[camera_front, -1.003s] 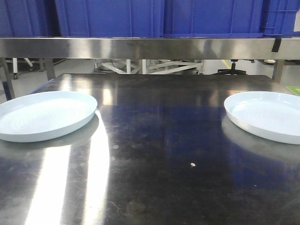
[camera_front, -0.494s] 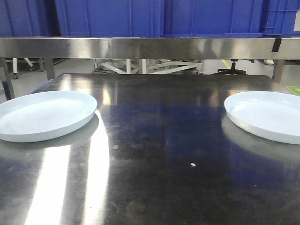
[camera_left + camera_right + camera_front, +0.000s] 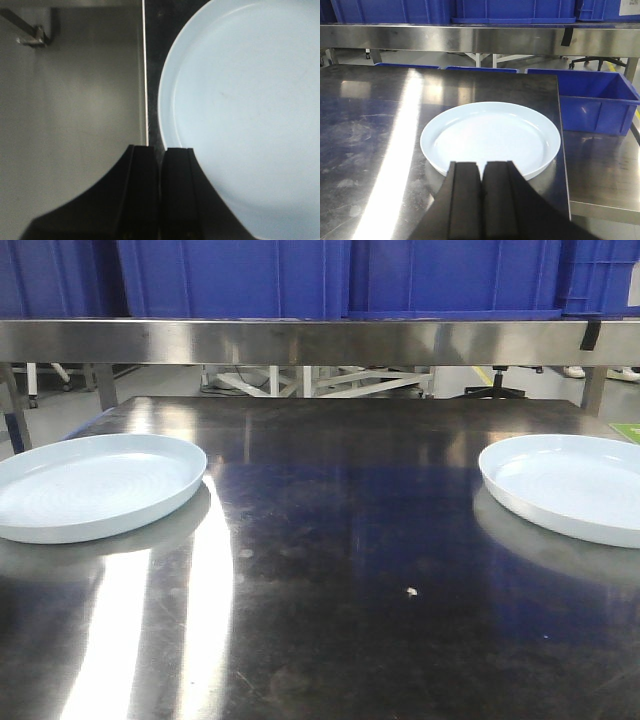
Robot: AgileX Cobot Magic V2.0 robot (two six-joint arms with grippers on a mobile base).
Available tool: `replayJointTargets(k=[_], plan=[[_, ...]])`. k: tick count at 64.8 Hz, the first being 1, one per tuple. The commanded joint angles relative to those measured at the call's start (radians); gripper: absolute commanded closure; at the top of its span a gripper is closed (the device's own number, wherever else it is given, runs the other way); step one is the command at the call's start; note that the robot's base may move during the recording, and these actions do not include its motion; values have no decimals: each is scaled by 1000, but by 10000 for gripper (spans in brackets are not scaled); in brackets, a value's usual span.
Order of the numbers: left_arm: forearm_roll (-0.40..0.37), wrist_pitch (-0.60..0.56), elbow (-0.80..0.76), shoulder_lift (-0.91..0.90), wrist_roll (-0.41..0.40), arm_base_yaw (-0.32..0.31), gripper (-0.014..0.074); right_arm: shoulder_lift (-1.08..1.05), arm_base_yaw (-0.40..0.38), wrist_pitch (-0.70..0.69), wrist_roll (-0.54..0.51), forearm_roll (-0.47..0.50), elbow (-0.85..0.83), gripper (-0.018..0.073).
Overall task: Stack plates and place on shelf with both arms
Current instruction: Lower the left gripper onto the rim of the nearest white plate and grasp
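Front-facing view: left plate [image 3: 95,485], right plate [image 3: 570,485] well apart; our left gripper [image 3: 161,149] and right gripper [image 3: 481,164] pinched together, empty.

Dark glossy tabletop [image 3: 380,530], grey floor [image 3: 55,415]

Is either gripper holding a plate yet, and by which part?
Nothing is held. The left gripper and right gripper are shut on nothing; the left plate and right plate lie free on the tabletop.
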Motion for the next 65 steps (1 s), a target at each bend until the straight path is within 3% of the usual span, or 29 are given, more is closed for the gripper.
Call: replayJointTargets(k=[1,11,28,52,65], plan=[[-26,52,-115,32,-7,-5,379,-19,-3,-87,-1,-14,2,511],[-28,151,-236,142,-7,-1,216,-19,-3,-87,-1,-14,2,511],[-74,229,-353,276,-7,5,207,-19,-3,-87,-1,-14,2,511],[-74,260,-366,315,-7,7,225,-19,-3,-87,-1,-14,2,511],[-74,289,-366,317,-7,9,397,-19,-3,-87,-1,-14,2,511]])
